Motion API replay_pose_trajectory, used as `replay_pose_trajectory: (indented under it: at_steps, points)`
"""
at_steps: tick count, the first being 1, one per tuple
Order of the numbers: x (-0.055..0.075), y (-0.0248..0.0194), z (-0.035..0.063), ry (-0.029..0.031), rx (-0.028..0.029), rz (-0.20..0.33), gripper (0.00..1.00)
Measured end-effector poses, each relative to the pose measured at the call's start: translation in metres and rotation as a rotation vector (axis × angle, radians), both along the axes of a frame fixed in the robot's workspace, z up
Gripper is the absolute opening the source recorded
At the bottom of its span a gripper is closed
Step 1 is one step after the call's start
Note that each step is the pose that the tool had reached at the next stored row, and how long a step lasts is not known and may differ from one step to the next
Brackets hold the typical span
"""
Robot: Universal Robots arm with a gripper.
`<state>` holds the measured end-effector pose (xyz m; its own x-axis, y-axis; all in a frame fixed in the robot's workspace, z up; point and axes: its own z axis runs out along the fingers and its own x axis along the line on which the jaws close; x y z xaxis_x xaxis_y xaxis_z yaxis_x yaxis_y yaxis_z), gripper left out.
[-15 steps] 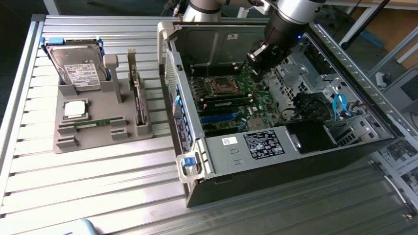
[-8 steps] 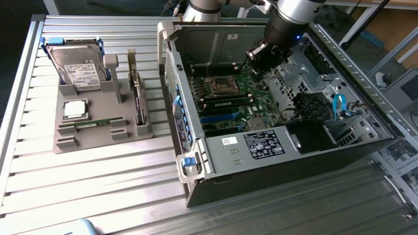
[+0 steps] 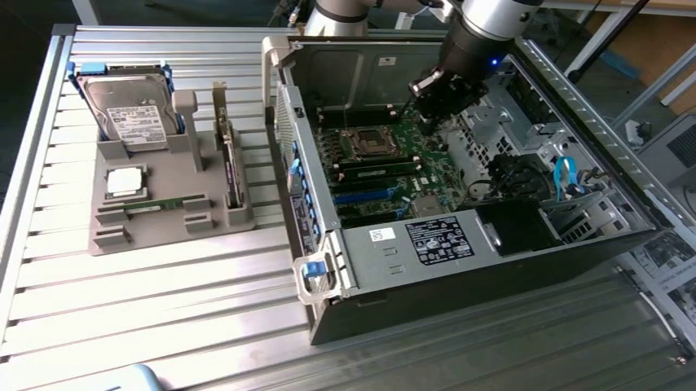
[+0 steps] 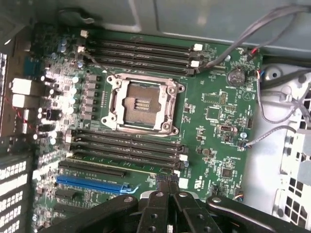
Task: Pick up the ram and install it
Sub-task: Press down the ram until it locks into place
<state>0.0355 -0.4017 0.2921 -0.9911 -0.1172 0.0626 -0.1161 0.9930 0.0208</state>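
A long, narrow green ram stick lies flat in the grey holder on the exterior view's left. A second green strip stands in a memory slot just below the empty processor socket inside the open computer case. My gripper hangs inside the case over the motherboard, far from the holder. In the wrist view my gripper is shut with nothing between its black fingers, its tips just past one end of the lower memory slots.
The holder also carries a hard drive, a square silver processor chip and an upright expansion card. Grey cables and blue cables run inside the case beside the drive cage. Case walls rise around the motherboard.
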Motion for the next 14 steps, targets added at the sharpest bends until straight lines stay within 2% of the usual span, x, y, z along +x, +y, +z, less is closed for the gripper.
replay_pose_trajectory:
  at_steps: [14]
  points:
    - [0.0000, 0.0000, 0.0000, 0.0000, -0.0001, -0.157, 0.11]
